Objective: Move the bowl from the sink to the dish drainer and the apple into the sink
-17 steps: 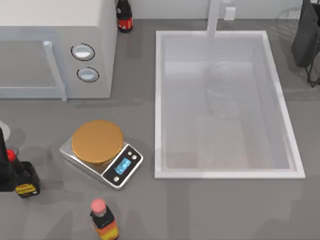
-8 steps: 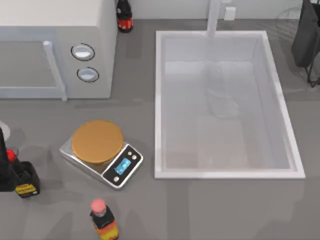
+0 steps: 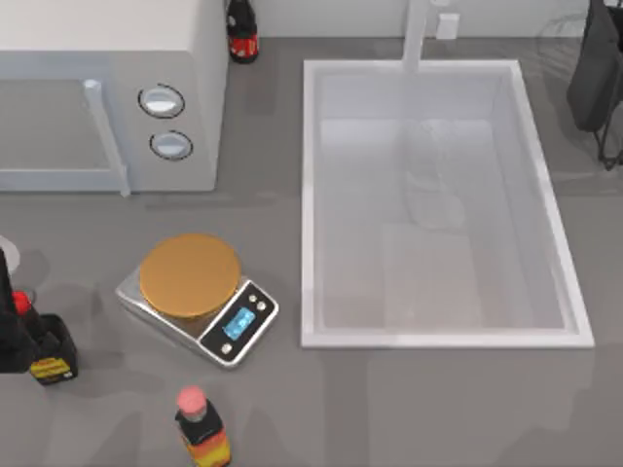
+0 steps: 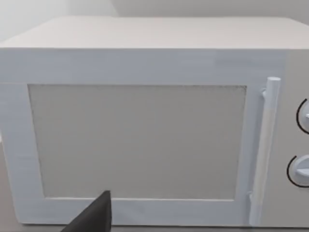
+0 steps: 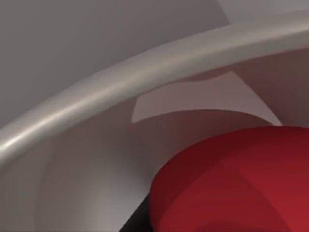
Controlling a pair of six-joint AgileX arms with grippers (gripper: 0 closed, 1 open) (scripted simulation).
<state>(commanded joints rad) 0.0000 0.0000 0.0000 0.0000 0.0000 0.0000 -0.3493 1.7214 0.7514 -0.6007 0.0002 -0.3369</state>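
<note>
The apple [image 5: 231, 183], a plain deep-red lump, fills the lower right of the right wrist view beneath a pale curved rim. The white sink [image 3: 311, 195] takes the right half of the top view; dark drainer [image 3: 560, 44] wires show upper right by the right arm [image 3: 596, 68]. The left arm [image 3: 10, 321] sits at the left edge of the desk [image 3: 389, 409]. Whether either arm's jaws are apart or together I cannot tell.

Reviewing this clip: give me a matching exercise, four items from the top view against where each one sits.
Things:
1. microwave
2. kitchen scale
3. sink
4. pink-capped bottle

Places:
A. right half of the table
B. near edge, below the scale in the picture
C. far left corner
D. between microwave and pink-capped bottle

Pairs: 1-C, 2-D, 3-A, 4-B
</note>
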